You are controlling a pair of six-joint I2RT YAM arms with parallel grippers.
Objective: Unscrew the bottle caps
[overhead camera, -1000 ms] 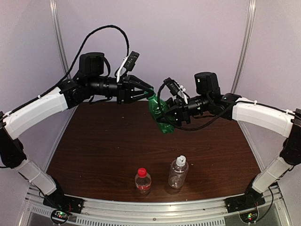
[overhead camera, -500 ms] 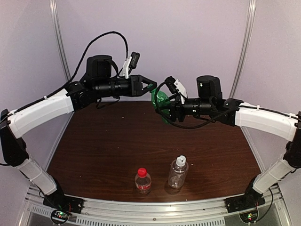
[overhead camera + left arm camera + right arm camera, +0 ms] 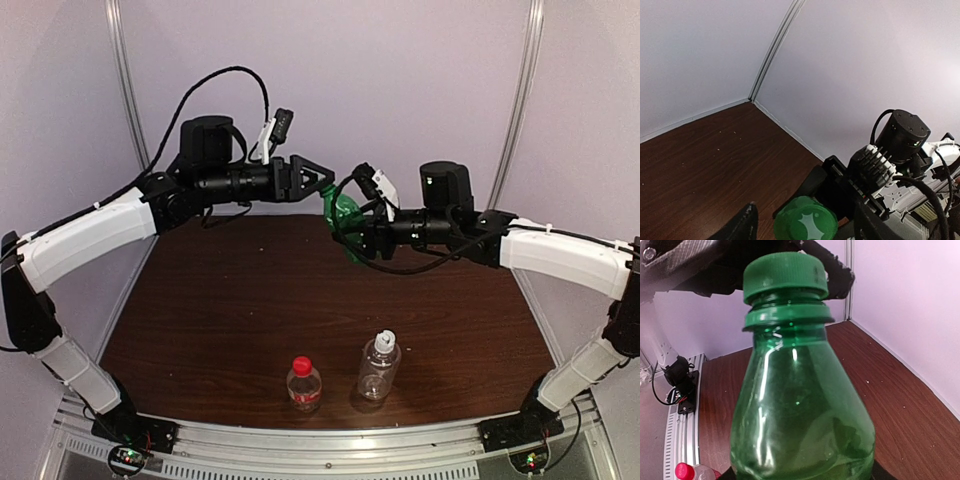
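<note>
My right gripper [image 3: 352, 236] is shut on the body of the green bottle [image 3: 345, 222], holding it in the air over the back of the table, neck pointing left. In the right wrist view the green bottle [image 3: 800, 405] fills the frame with its green cap [image 3: 785, 277] on the neck. My left gripper [image 3: 318, 183] stands open around that green cap [image 3: 805, 221], one fingertip [image 3: 743, 226] clear of it on each side. Near the front edge stand a short bottle [image 3: 303, 388] with a red cap [image 3: 302, 366] and a clear ribbed bottle [image 3: 378, 370] with a whitish cap [image 3: 385, 341].
The dark wooden table [image 3: 220, 300] is enclosed by pale walls at the back and sides. A metal rail [image 3: 330, 440] with both arm bases runs along the near edge. The red-capped bottle [image 3: 685, 471] shows low left in the right wrist view.
My left gripper has opened off the green cap it was pinching. Both arms moved slightly a second ago, and the bottle has tipped closer to level.
</note>
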